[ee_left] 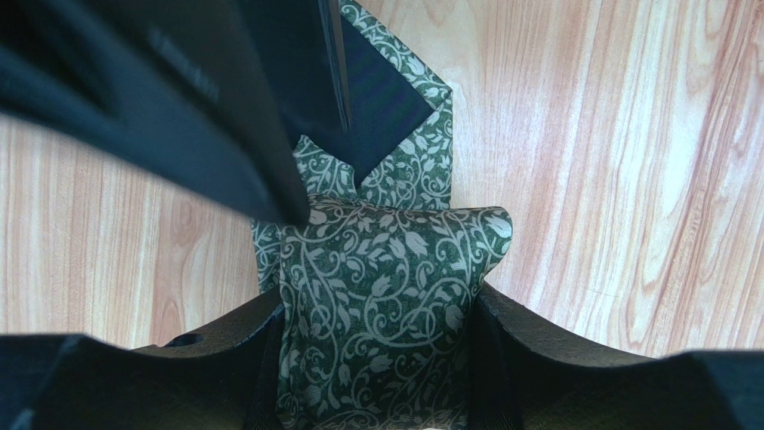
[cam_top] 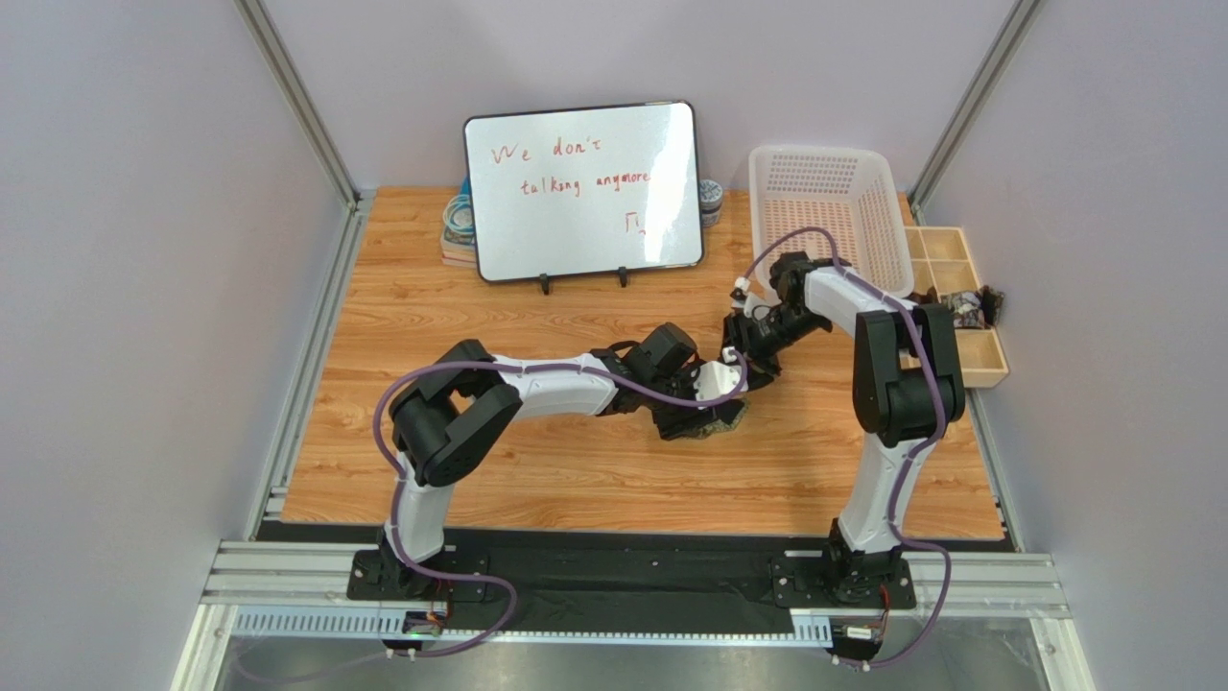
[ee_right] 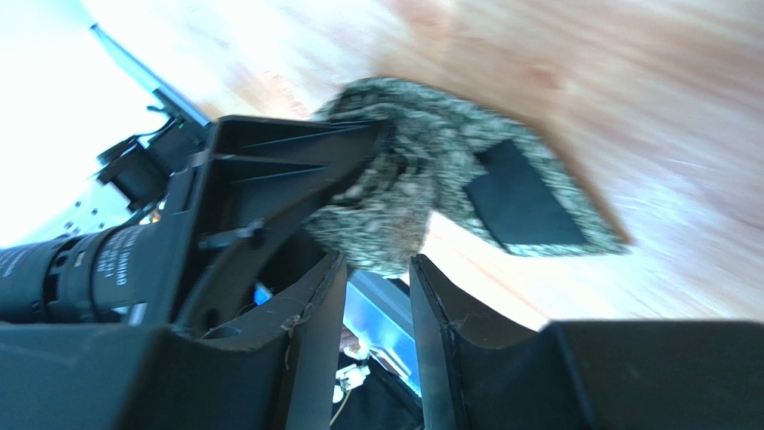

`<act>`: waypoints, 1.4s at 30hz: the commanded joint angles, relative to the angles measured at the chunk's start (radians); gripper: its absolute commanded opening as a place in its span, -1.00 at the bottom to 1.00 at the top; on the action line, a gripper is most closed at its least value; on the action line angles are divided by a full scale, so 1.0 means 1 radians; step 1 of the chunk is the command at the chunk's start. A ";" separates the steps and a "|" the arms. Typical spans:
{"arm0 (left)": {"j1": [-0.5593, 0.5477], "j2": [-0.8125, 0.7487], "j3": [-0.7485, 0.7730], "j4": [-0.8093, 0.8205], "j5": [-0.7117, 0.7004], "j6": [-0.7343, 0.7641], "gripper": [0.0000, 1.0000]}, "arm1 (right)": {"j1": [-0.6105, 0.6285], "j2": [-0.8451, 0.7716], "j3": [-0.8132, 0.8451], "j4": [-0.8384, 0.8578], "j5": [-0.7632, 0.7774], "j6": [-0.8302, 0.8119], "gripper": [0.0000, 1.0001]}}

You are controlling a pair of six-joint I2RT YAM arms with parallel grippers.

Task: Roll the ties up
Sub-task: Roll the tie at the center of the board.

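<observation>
A dark green tie with a pale vine pattern is partly rolled. In the left wrist view the roll [ee_left: 386, 287] sits between my left gripper's jaws [ee_left: 381, 297], which are shut on it, and its pointed tail [ee_left: 421, 152] lies flat on the wood beyond. In the top view my left gripper [cam_top: 706, 403] holds the tie [cam_top: 721, 422] at the table's middle. My right gripper [cam_top: 745, 360] is just behind it. In the right wrist view its jaws [ee_right: 378, 262] stand apart with nothing between them, their tips just short of the roll [ee_right: 403, 197], beside the left gripper's finger [ee_right: 260, 188].
A whiteboard [cam_top: 583, 187] stands at the back, with rolled items [cam_top: 459, 223] behind its left edge. A white basket [cam_top: 829, 202] sits at the back right. A wooden compartment tray [cam_top: 959, 303] is at the right edge.
</observation>
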State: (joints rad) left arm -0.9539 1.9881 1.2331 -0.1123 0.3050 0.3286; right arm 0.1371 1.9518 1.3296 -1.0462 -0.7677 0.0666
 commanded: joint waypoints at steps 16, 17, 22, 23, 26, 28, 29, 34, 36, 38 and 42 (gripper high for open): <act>0.023 0.061 -0.054 -0.168 0.029 0.013 -0.61 | 0.101 0.081 -0.041 0.110 0.136 0.013 -0.96; 0.023 0.063 -0.047 -0.173 0.034 0.013 -0.60 | 0.102 0.087 -0.040 0.115 0.139 0.013 -1.00; 0.038 0.035 -0.047 -0.159 0.046 0.010 -0.38 | 0.099 0.084 -0.038 0.132 0.186 0.012 -1.00; 0.041 0.032 -0.046 -0.158 0.049 0.010 -0.36 | 0.098 0.082 -0.037 0.133 0.194 0.013 -1.00; 0.052 0.018 -0.041 -0.155 0.060 0.013 -0.35 | 0.088 0.075 -0.043 0.150 0.217 0.027 -1.00; 0.060 0.005 -0.043 -0.152 0.063 0.015 -0.16 | 0.082 0.070 -0.040 0.155 0.237 0.032 -1.00; 0.060 -0.014 -0.055 -0.133 0.069 0.012 -0.08 | 0.082 0.070 -0.041 0.158 0.243 0.035 -1.00; 0.064 -0.074 -0.093 -0.075 0.072 0.004 0.17 | 0.081 0.078 -0.032 0.158 0.277 0.039 -1.00; 0.064 -0.081 -0.087 -0.073 0.075 0.003 0.32 | 0.082 0.079 -0.029 0.158 0.291 0.042 -1.00; 0.066 -0.081 -0.073 -0.072 0.080 0.001 0.32 | 0.081 0.081 -0.027 0.160 0.298 0.044 -1.00; 0.066 -0.071 -0.047 -0.081 0.100 0.000 0.15 | 0.084 0.079 -0.023 0.160 0.278 0.053 -1.00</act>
State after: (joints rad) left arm -0.9020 1.9404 1.1736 -0.0883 0.3889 0.3416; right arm 0.2340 1.9949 1.2938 -0.9791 -0.6754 0.1413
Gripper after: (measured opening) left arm 0.608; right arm 0.007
